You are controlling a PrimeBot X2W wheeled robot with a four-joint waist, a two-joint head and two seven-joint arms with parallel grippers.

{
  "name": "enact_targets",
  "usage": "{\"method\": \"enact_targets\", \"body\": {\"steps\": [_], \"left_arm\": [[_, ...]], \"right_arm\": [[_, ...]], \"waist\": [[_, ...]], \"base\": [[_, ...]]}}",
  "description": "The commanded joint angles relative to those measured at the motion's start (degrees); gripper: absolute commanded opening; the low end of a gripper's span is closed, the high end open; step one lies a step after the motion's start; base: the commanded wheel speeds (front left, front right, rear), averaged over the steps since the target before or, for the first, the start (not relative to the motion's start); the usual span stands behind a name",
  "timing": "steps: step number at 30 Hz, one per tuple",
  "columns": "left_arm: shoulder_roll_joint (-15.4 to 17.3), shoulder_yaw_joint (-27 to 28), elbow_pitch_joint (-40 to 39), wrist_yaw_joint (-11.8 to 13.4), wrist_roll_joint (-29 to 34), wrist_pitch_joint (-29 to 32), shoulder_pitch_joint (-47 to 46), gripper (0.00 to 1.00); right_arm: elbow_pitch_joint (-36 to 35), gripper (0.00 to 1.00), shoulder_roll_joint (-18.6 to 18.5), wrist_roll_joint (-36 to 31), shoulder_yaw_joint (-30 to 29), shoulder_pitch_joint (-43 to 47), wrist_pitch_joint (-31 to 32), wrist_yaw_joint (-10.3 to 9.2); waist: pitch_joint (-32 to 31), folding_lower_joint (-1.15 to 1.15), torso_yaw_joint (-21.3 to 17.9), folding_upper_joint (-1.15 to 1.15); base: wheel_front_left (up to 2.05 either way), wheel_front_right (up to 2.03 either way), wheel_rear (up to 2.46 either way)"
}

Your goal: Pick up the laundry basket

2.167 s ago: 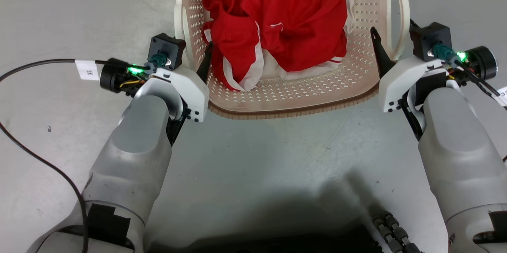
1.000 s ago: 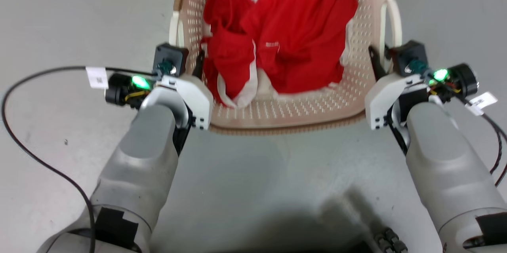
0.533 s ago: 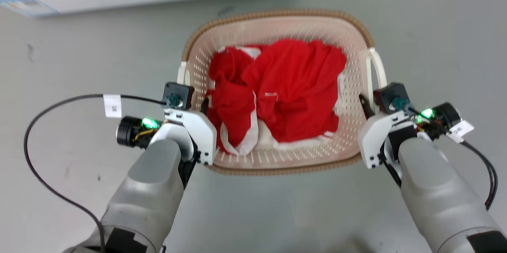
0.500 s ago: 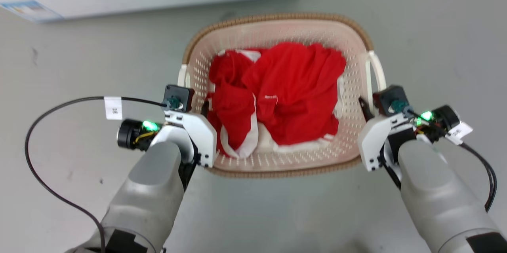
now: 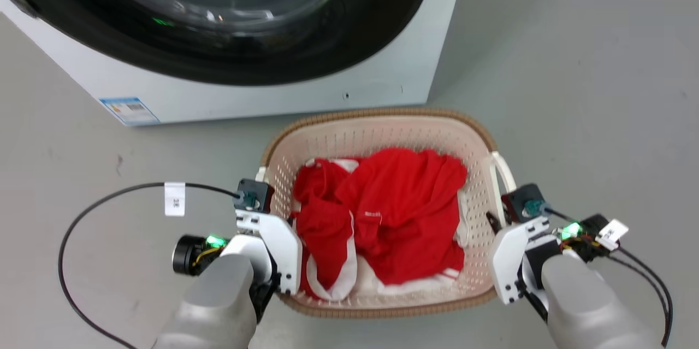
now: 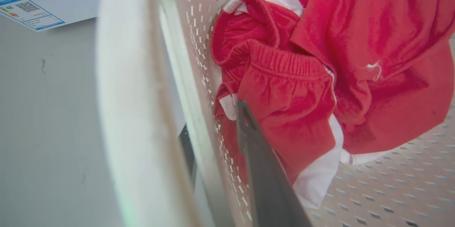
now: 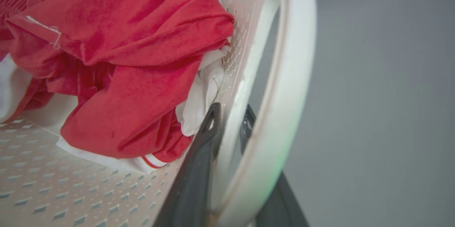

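**Laundry basket, held at both sides before the washing machine**

Item 1. We are recording the laundry basket (image 5: 377, 117): cream perforated plastic, brown woven-look rim, white loop handles. It is sitting between our two arms, just in front of the washing machine (image 5: 306, 84), with its far rim close to the machine's white front panel. We cannot tell whether its base is resting on the grey floor (image 5: 579, 92) or hanging clear of it.

Item 2. Contents: red clothes (image 5: 404, 212) with white trim are lying heaped in the basket. A white garment (image 7: 204, 92) is lying tucked against the right-hand wall.

Item 3. The left gripper (image 6: 213, 120) is clamping the basket's left wall. One dark finger is lying inside against the perforated plastic, beside the red clothes. The other is showing outside, in the gap between the wall and the left handle (image 6: 121, 113).

Item 4. The right gripper (image 7: 231, 109) is pinching the right wall likewise, with one finger inside by the white garment and one outside, within the loop of the right handle (image 7: 289, 77). Its jaws are standing close together with only the wall between them.

Item 5. Sundries: a blue-edged label (image 5: 129, 110) is sticking to the machine's lower left corner. A black cable (image 5: 76, 223) bearing a white tag (image 5: 175, 199) is looping over the floor to our left wrist. Green lights (image 5: 215, 241) are glowing on both wrists.
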Motion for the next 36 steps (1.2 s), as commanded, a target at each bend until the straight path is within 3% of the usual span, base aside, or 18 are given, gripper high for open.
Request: {"method": "enact_targets", "body": {"steps": [1,14,36], "left_arm": [[-0.04,-0.99,-0.41,-0.82,-0.88,1.09,1.48,0.00],[0.70,-7.49,-2.78,-0.95,-9.29,7.07,9.51,0.00],[2.84,-14.77,-2.73,-0.95,-17.37,6.99,13.02,0.00]], "right_arm": [[-0.10,0.00,-0.37,0.29,1.10,1.38,0.04,-0.02],[-0.03,0.00,-0.02,7.83,9.70,9.54,8.11,-0.02],[0.12,0.00,-0.76,18.57,19.90,14.00,12.53,0.01]], "waist": [[-4.55,0.02,1.24,0.00],[-14.83,0.02,2.32,0.00],[-19.06,0.02,1.19,0.00]], "base": [[0.00,0.00,0.00],[0.00,0.00,0.00],[0.00,0.00,0.00]]}}
